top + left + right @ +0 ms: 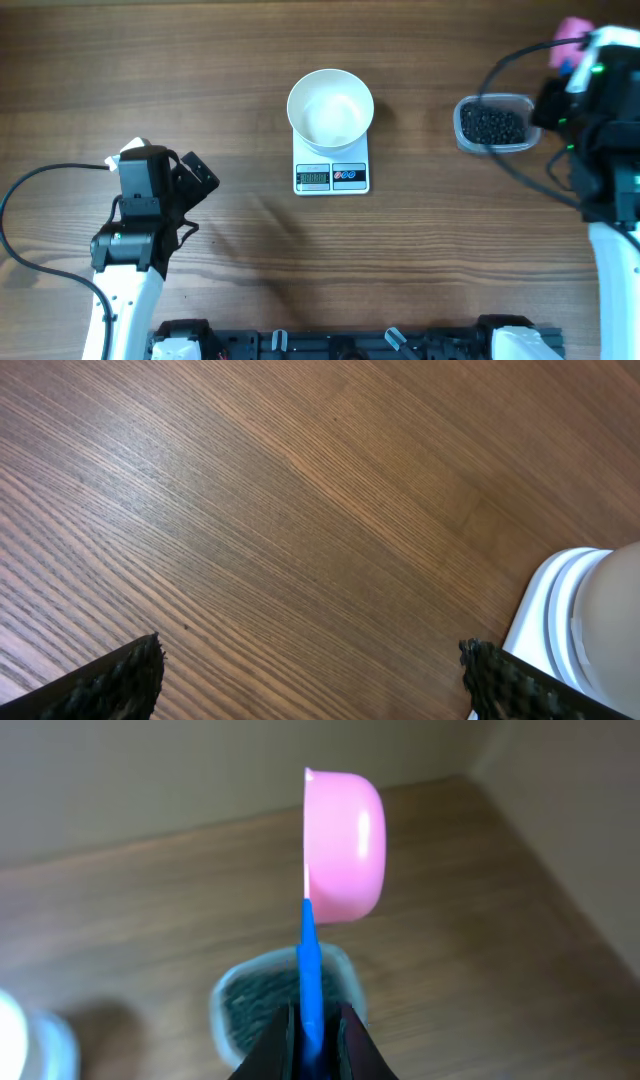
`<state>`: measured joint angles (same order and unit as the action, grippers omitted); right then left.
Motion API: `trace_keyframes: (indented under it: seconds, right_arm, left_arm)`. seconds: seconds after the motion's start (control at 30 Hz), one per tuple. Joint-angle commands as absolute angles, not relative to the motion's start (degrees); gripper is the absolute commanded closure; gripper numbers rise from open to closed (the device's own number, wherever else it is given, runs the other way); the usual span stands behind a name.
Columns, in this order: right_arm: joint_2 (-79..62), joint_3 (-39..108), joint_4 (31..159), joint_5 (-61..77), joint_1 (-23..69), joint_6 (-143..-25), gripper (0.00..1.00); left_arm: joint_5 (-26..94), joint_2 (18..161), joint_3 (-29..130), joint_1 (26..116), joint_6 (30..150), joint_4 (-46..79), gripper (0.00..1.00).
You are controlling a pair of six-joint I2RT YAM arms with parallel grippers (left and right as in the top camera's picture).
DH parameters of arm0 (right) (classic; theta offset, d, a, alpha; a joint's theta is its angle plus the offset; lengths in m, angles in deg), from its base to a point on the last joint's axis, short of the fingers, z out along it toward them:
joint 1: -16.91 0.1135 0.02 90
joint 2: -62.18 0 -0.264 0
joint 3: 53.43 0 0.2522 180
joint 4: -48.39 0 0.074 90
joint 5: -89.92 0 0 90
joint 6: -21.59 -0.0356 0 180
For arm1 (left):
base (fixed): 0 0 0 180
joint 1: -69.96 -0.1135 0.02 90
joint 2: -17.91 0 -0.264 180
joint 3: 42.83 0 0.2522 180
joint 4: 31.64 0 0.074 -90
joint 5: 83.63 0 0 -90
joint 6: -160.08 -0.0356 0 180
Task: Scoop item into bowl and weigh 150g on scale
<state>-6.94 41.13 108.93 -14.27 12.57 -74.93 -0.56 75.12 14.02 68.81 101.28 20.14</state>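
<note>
White bowl (pixel 331 110) empty atop scale (pixel 332 176); beans (pixel 491 125) in tub (pixel 459 128) right of scale. Right tool (pixel 310 1030) pinching scoop (pixel 345 845) handle; left tool (pixel 310 678) spread, left of scale. Scooping, weighing pending.

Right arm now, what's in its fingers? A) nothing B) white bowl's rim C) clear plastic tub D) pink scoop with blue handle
D: the right wrist view shows the right fingers closed on the blue handle of the pink plastic scoop.
</note>
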Motion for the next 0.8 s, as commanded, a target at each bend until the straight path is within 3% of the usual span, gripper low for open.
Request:
trace_keyframes:
  seconds: [0.0, 0.3, 0.77]
  right_arm:
    - [-7.16, 42.18, 106.62, -13.57, 6.74, -76.48, 0.96]
    - [-10.81, 42.18, 98.73, -13.05, -3.97, -76.22, 0.96]
    - [-12.63, 42.18, 89.92, 0.90, -5.50, -81.33, 0.96]
  left_arm:
    - [-0.04, 75.45, 13.89, 68.55, 102.05, 20.14, 0.00]
    - [-0.04, 75.45, 13.89, 68.55, 102.05, 20.14, 0.00]
    - [-0.04, 75.45, 13.89, 68.55, 102.05, 20.14, 0.00]
